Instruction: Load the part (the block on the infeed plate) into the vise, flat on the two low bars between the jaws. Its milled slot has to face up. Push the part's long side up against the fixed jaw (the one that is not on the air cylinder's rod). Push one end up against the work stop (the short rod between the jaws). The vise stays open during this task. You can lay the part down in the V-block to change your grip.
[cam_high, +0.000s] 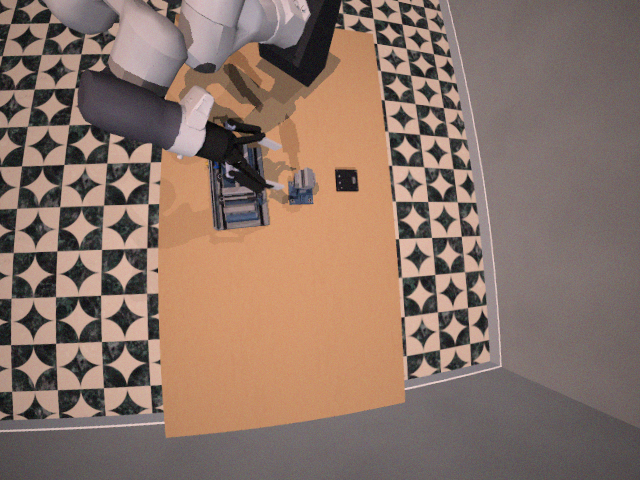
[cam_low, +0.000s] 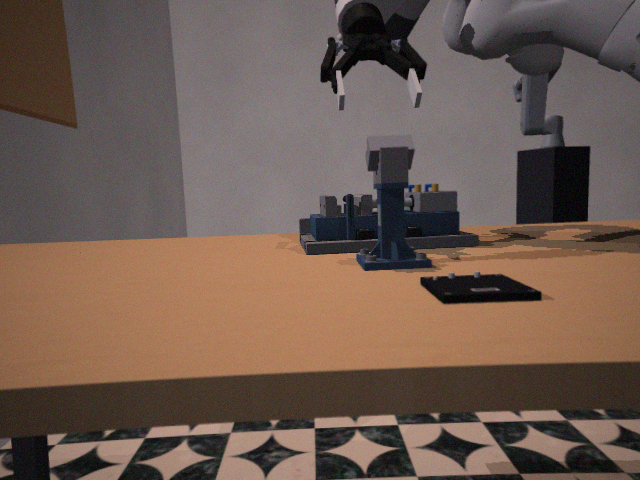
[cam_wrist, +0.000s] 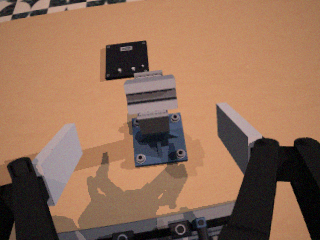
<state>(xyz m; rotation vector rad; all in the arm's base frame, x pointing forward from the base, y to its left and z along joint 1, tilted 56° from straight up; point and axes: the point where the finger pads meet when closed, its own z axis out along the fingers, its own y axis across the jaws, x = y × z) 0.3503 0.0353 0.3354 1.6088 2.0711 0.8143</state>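
The gripper (cam_low: 376, 93) hangs in the air above the table (cam_low: 206, 310), its jaws spread wide with nothing between them; the pale finger pads frame the view from the wrist camera. The part (cam_low: 388, 153), a grey block, rests on top of the blue V-block (cam_low: 391, 227), not on the black infeed plate (cam_low: 480, 289), which lies flat just beyond it with three small pins showing. From the wrist camera a lengthwise groove shows across the part's upper face (cam_wrist: 151, 91), though which way its milled slot faces cannot be told for sure. The vise (cam_high: 240, 198) sits on its grey base on the far side of the V-block from the plate, partly under the gripper in the top view, with blue body, grey jaws and small yellow and blue fittings (cam_low: 423, 187) near one end. No brand marks or readable writing show on any of these things.
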